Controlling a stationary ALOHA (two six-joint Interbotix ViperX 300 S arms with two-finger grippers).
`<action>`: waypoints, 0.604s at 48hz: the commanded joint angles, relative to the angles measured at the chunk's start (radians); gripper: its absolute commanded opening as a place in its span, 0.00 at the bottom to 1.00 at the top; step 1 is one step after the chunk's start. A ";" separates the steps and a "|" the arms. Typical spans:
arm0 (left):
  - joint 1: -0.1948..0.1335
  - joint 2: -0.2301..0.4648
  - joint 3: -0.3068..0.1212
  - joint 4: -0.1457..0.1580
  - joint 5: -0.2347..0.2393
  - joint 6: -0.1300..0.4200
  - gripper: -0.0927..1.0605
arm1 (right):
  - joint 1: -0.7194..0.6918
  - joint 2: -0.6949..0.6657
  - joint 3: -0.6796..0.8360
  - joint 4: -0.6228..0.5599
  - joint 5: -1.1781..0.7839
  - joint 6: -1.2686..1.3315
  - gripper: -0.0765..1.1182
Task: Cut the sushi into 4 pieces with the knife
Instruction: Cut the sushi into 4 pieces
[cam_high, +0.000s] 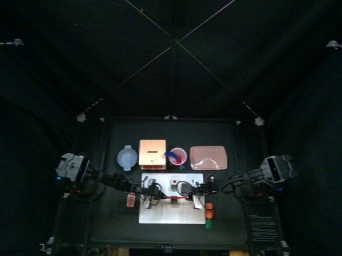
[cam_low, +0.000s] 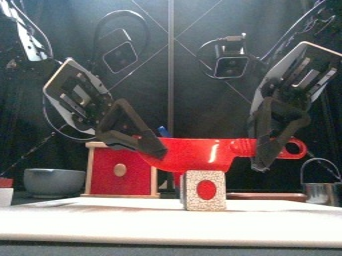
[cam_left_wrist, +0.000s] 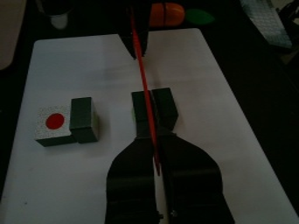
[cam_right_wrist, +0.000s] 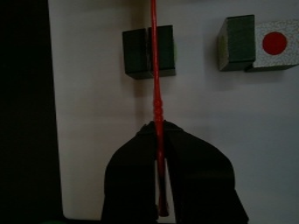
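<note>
A red toy knife (cam_low: 201, 152) hangs level and edge-down over the white cutting board (cam_low: 80, 215). My left gripper (cam_low: 144, 148) is shut on one end and my right gripper (cam_low: 262, 155) on the handle end. Seen edge-on in the left wrist view, the knife (cam_left_wrist: 142, 70) crosses the middle of a dark green sushi block (cam_left_wrist: 155, 112). It shows the same way in the right wrist view, the knife (cam_right_wrist: 155, 61) over that block (cam_right_wrist: 149, 51). A second sushi piece (cam_left_wrist: 70, 122) with a white, red-dotted end lies apart beside it. I cannot tell whether the blade touches.
Behind the board stand a blue-grey bowl (cam_high: 127, 156), a wooden box with a red drawer front (cam_low: 120, 170), a red cup (cam_high: 178, 155) and the pink tray (cam_high: 210, 156). A metal pot (cam_low: 321, 188) sits at the far right.
</note>
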 joint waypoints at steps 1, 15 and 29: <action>-0.023 0.014 -0.023 0.003 0.005 0.003 0.30 | -0.003 0.008 -0.012 0.000 -0.005 0.003 0.11; -0.026 0.052 -0.020 -0.049 0.067 0.003 0.30 | -0.003 0.057 -0.012 0.005 -0.012 0.005 0.11; -0.031 0.150 -0.041 -0.081 0.126 0.005 0.30 | -0.003 0.156 -0.015 0.020 -0.041 0.005 0.11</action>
